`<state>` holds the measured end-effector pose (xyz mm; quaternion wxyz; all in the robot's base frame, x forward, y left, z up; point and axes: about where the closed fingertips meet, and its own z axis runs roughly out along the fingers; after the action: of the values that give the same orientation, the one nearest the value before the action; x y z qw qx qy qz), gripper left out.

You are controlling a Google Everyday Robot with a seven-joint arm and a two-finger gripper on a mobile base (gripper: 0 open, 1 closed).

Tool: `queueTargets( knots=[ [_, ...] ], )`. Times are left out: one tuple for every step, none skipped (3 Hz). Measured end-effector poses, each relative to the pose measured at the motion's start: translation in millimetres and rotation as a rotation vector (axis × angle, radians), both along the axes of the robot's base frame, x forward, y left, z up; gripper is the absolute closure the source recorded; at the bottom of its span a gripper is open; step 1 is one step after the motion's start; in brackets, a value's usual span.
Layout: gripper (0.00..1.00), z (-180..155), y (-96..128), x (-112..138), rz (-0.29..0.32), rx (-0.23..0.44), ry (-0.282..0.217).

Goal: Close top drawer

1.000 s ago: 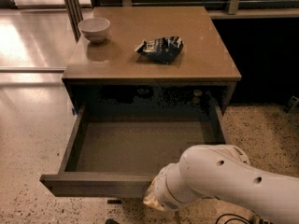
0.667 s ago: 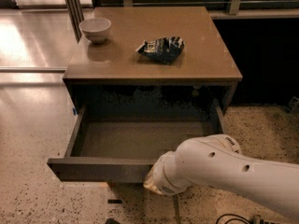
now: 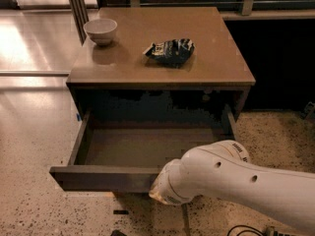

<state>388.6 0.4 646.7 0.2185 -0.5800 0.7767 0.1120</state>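
Speckled terrazzo floor (image 3: 34, 132) surrounds a brown wooden cabinet (image 3: 162, 86). The wide dark-brown wooden top drawer (image 3: 106, 177) stands pulled well out of the cabinet. The white arm's gripper (image 3: 160, 194) sits at the drawer front's right part, mostly hidden; wide or narrow, I cannot tell. On the cabinet's counter (image 3: 216, 58) are a small white bowl (image 3: 101, 31) and a crumpled dark snack bag (image 3: 170, 51).

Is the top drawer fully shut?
No, the top drawer stands pulled out, its bottom exposed, with the end effector at its front panel.
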Motion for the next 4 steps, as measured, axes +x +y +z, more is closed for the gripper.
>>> queueTargets(
  knots=[
    [1.00,-4.0,1.3,14.3,-0.011,-0.010,-0.032],
    [1.00,-15.3,11.5,44.5,-0.023,0.000,-0.070],
    [1.00,-15.2,11.6,44.6,-0.023,0.000,-0.071],
    [1.00,-9.9,11.8,50.0,-0.021,-0.006,-0.094]
  ],
)
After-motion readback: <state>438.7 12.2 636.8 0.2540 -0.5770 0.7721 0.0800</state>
